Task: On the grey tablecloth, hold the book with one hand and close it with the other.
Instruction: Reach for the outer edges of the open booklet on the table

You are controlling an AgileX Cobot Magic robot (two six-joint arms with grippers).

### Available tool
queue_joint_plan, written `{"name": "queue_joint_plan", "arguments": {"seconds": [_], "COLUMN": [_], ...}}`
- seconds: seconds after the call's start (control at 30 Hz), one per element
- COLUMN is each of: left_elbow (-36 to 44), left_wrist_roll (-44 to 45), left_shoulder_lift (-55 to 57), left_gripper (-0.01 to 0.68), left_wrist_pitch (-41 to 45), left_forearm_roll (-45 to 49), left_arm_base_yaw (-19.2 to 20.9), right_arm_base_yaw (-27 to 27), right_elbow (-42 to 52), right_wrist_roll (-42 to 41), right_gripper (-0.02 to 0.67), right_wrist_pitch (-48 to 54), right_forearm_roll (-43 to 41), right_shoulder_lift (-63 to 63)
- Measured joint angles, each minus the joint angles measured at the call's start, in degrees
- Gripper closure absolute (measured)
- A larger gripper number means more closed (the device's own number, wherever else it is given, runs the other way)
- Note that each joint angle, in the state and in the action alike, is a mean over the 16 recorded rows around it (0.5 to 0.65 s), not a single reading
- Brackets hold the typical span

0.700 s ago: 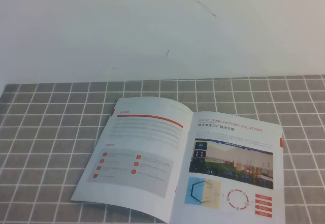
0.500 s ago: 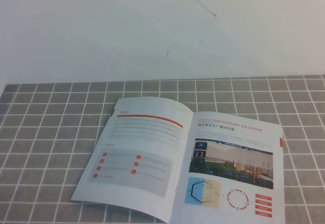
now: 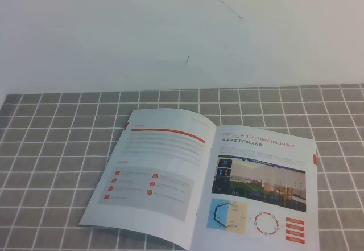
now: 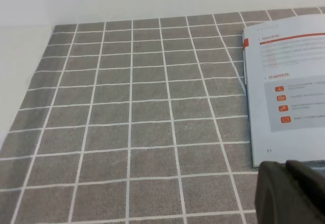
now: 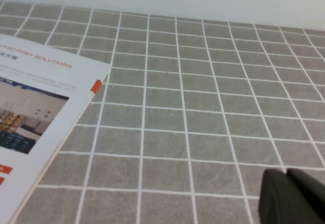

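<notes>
While the book (image 3: 207,177) lay open near the table's front edge, untouched, you couldn't tell either claw's state.

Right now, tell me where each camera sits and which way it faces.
Exterior high: raised, looking down at the open book on the grey cloth; no arm shows.
Left wrist: low at the book's left page; dark gripper part shows.
Right wrist: low at the right page; gripper part shows.
All share book and cloth.
</notes>
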Motion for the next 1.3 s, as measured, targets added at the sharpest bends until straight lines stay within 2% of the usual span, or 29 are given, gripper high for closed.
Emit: {"name": "queue_joint_plan", "arguments": {"seconds": [0.83, 1.03, 1.3], "left_elbow": [0.11, 0.25, 0.38], "left_wrist_roll": [0.89, 2.05, 4.37], "left_shoulder_lift": [0.00, 0.00, 0.00], "left_gripper": [0.676, 0.676, 0.676], "left_wrist_pitch": [-2.24, -10.70, -29.65], "left_forearm_roll": [0.99, 2.82, 6.76], "left_arm_base_yaw": [0.00, 0.00, 0.00], "right_arm_base_yaw": [0.00, 0.00, 0.00], "right_elbow": [0.09, 0.28, 0.52], "right_wrist_roll": [0.00, 0.00, 0.02], "right_gripper": [0.650, 0.650, 0.650], "right_wrist_pitch": [-0.92, -7.01, -24.50], "right_forearm_roll": [0.00, 0.00, 0.03], "right_shoulder_lift": [0.00, 0.00, 0.00]}}
